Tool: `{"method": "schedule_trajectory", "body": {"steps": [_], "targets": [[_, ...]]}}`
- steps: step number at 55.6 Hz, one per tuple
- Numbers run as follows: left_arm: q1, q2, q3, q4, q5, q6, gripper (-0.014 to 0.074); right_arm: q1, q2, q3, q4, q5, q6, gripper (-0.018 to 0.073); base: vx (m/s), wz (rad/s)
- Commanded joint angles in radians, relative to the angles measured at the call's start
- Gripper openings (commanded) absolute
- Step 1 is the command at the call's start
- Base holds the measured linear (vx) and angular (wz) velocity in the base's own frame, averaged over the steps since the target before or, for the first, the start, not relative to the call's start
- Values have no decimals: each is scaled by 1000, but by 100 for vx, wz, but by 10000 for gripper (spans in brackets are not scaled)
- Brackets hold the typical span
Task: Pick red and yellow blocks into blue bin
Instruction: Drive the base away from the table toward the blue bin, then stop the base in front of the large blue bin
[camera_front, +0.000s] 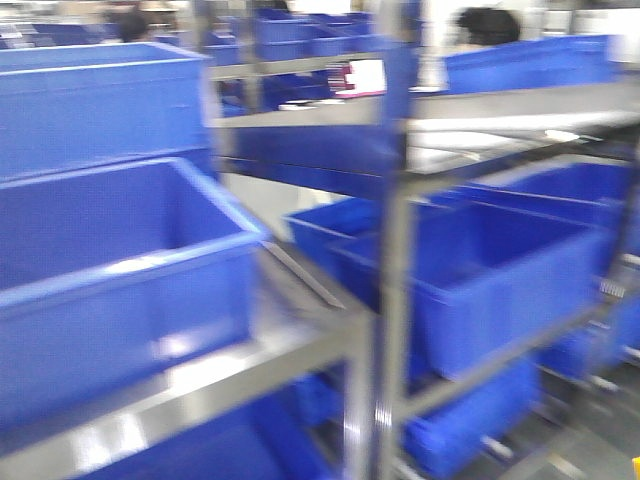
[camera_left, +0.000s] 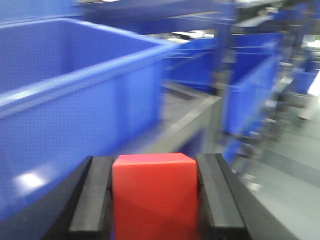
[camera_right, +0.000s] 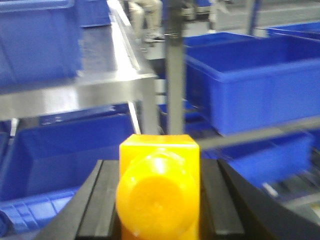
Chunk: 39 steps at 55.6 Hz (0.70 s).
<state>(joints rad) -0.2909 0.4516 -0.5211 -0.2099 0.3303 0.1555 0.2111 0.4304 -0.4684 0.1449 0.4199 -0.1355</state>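
Left end effector (camera_left: 152, 212): the jaws were closed to the width of the red cube (camera_left: 152, 190). One black pad (camera_left: 92, 200) lay flat against each side face, and the cube was held off the shelf, low in the left wrist view.
Right end effector (camera_right: 159, 215): it was closed in the same way on the yellow brick (camera_right: 159, 170). A round stud faced the camera and the pads pressed the brick's two flat sides.
Handling: both pieces looked like rigid moulded plastic, so they were probably light and unlikely to crush. Their glossy faces might slip, so flat opposed sides, as gripped here, seemed the safest hold. The brick's studded face would likely be a poor place to pinch.
Blue bin (camera_left: 80, 82): it stood just ahead and to the left of the red cube, with smooth walls. Its thick rolled rim sat higher in the picture than the cube, so the cube would probably need lifting over the rim before release.
Counter (camera_left: 192, 112): a shiny brushed-steel shelf carried the bin, beside a steel upright (camera_front: 392, 300).
Room: racks of other blue tubs (camera_front: 500, 270) ran to the right and behind, on several levels. The pictures were blurred, so finer detail could not be told.
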Motion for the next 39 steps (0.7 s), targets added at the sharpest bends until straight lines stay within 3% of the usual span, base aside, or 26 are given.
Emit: {"method": "schedule_trajectory", "body": {"steps": [1, 39], "targets": [[-5, 8, -26, -14, -86, -9, 1, -1, 7, -28, -1, -86, -12, -11, 29, 70], [-5, 8, -26, -14, -86, -9, 2, -1, 7, -28, -1, -86, -12, -11, 20, 56]]}}
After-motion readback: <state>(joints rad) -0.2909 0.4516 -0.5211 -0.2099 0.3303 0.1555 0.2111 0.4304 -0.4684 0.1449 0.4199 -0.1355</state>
